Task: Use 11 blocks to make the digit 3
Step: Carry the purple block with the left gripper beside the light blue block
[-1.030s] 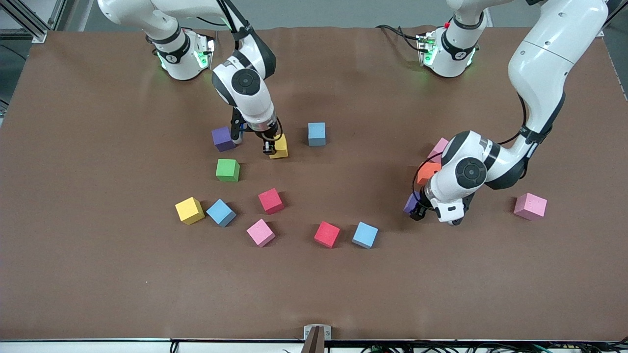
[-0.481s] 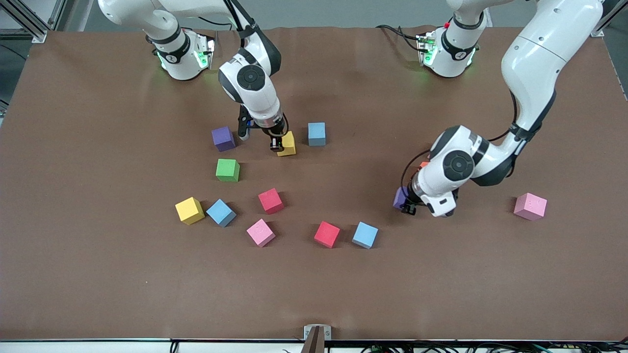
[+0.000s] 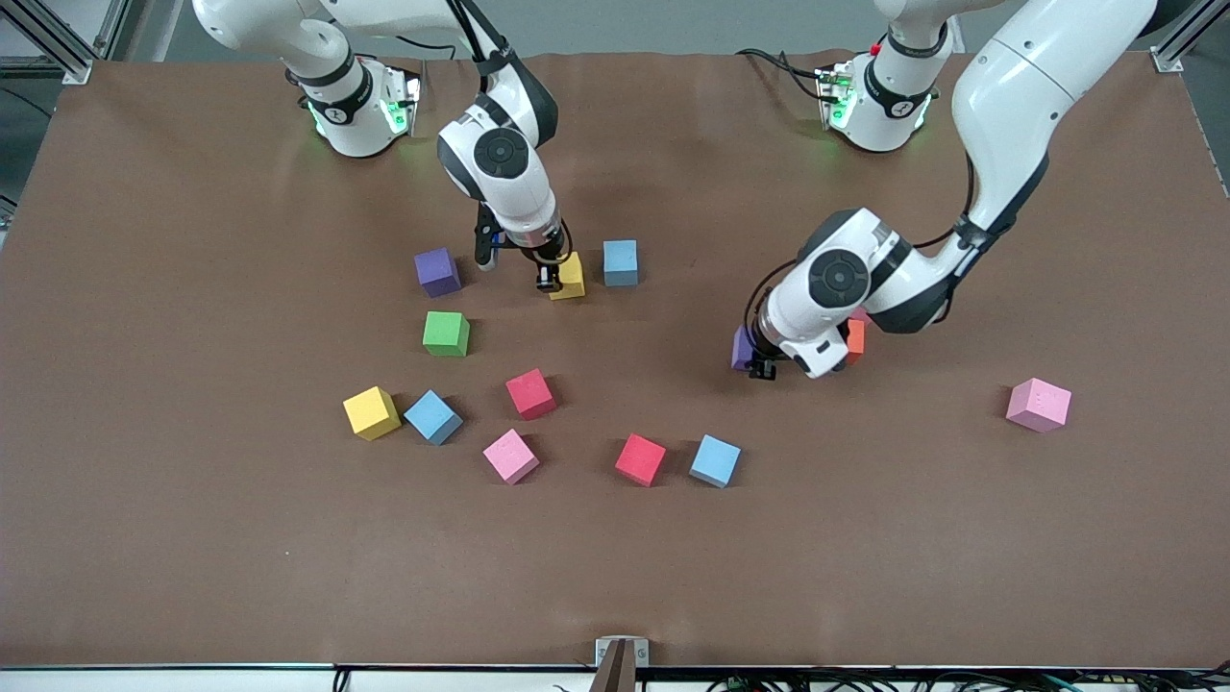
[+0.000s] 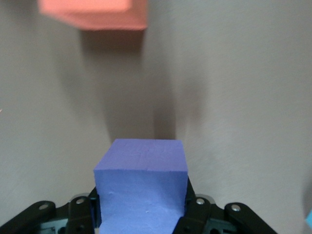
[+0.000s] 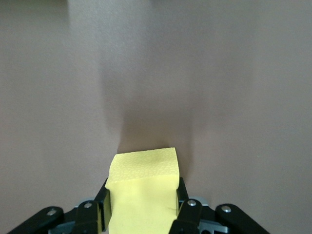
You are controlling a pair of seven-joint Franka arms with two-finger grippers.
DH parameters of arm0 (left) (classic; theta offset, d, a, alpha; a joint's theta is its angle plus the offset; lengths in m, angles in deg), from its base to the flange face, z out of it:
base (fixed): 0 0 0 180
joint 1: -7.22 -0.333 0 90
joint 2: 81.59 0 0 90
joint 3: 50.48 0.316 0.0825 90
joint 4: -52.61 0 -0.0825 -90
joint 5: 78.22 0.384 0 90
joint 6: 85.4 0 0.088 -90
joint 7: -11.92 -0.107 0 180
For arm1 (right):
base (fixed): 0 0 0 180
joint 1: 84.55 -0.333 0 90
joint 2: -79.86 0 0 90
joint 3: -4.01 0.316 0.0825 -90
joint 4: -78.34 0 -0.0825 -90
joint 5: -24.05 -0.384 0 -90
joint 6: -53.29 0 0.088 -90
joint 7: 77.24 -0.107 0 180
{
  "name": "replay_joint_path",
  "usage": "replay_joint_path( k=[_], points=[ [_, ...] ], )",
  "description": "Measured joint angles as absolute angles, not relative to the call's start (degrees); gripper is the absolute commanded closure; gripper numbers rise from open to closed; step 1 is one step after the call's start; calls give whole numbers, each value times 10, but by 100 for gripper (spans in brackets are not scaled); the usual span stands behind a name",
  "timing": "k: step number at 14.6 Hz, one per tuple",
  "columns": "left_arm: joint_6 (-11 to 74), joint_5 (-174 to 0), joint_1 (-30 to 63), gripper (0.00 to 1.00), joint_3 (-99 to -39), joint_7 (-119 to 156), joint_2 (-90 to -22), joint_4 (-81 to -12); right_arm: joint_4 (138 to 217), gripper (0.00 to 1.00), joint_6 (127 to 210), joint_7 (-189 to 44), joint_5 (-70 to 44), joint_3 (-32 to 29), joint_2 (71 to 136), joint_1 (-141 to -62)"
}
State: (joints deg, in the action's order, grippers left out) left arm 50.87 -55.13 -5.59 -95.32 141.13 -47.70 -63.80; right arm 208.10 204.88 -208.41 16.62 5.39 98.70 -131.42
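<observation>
- The left tool, which a second ago was down around a purple block near the left arm's end of the surface, has clamped on it and carried it toward the middle; an orange block is left just beside the arm.
- The right tool stays clenched on a yellow block and has slid it closer to a blue block; the two do not yet touch.
- Meaning, as I judge it: the digit 3 has not begun. No blocks touch, and both arms are bringing in early pieces.
- Count in the front view, largest group first: three blue, two yellow, two purple, two red, two clearly pink with a third sliver of pink under the left arm, one orange, one green cube.
</observation>
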Motion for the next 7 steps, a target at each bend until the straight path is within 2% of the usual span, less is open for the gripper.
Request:
replay_joint_path(
  k=[4,7],
  points=[
    [509,-551,-47,77,-981,1495,-489,-652,2081,100,2053,-2085,156,54,988,-1324],
    [510,-551,-7,77,-983,1570,-489,-656,2081,100,2059,-2085,153,54,991,-1326]
  ],
)
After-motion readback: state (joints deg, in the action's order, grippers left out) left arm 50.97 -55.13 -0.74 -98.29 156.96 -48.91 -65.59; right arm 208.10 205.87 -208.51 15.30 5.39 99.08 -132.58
